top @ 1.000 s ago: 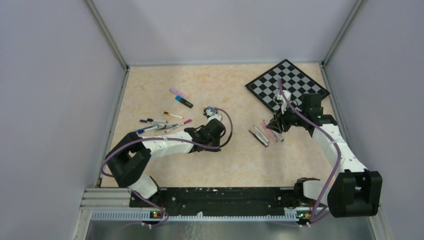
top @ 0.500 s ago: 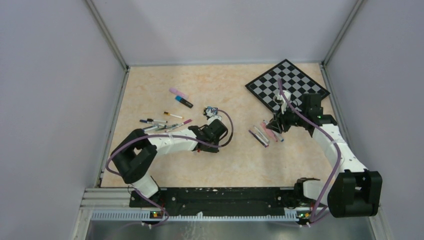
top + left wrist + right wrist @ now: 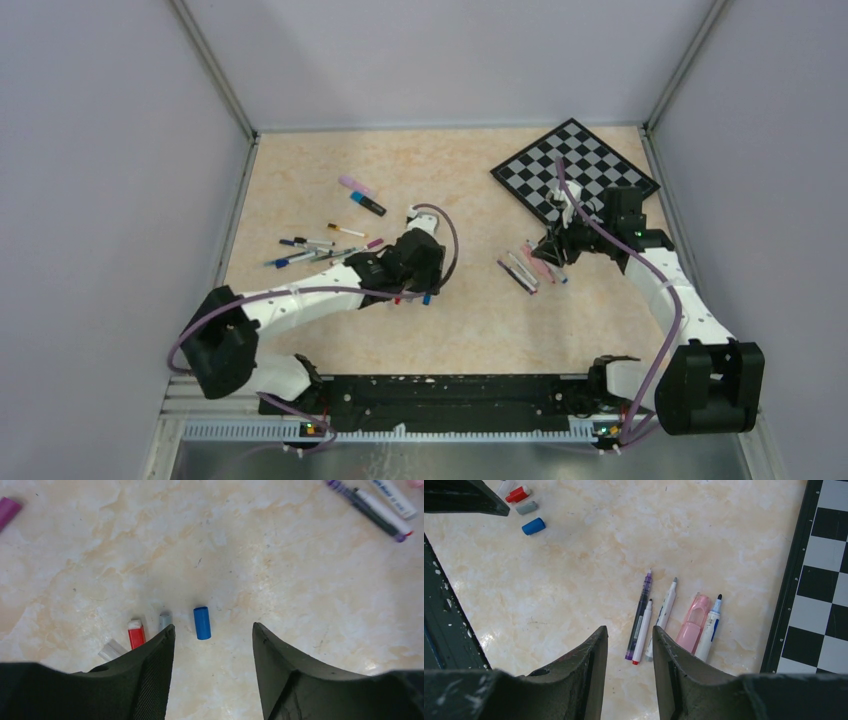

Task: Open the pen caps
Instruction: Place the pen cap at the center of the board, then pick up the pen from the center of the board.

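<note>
I count four pen caps (image 3: 526, 507) loose on the table (image 3: 480, 330) — a blue cap (image 3: 202, 623), a grey cap (image 3: 164, 621), a red cap (image 3: 135, 634) and a pale cap (image 3: 112, 650) partly behind a finger. Five pens (image 3: 664, 614) lie side by side, just beside the chessboard (image 3: 575, 165) edge. The other pens (image 3: 320, 248) lie far left (too small for me to count).

The left arm stretches low toward the table middle. The left gripper (image 3: 213, 629) is released and holds nothing, with the blue cap just ahead of it. The right gripper (image 3: 629, 628) hovers by the five pens, jaws a little apart and empty. Between caps and pens the table is bare.
</note>
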Controlling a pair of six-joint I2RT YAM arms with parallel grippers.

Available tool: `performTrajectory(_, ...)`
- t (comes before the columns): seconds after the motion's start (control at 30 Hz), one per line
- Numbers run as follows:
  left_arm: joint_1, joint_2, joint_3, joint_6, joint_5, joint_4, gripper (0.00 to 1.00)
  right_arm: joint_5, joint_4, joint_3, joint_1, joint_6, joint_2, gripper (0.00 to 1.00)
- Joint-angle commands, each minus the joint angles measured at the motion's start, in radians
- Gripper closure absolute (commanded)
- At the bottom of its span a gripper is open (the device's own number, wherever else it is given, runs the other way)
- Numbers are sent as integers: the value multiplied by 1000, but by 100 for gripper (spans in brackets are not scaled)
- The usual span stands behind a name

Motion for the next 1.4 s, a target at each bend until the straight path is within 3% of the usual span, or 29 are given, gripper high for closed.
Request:
performTrajectory(0.0,35,-146,-65,129,-25,128,31,-34,12,4,-7,-20,-21,63)
performTrajectory(0.17,226,-271,-136,186,69,287,2,-46,15,0,-7,-23,-31,63)
performTrajectory(0.33,426,-265,-154,138,231,433,1,-57,20,-3,-7,-21,-43,63)
performTrajectory(0.57,612,-70,2,3,355,382,1,-68,25,-7,-7,-19,-57,63)
performTrajectory(0.83,633,248,335,-82,112,50,1,-76,30,-9,-6,-14,-70,63)
performTrajectory(1.17,635,620,771,-124,-15,-261,21,-69,33,-13,-5,-16,-80,63)
performTrajectory(1.37,637,717,844,-127,-37,-307,36,-59,34,-15,-5,-21,-82,63)
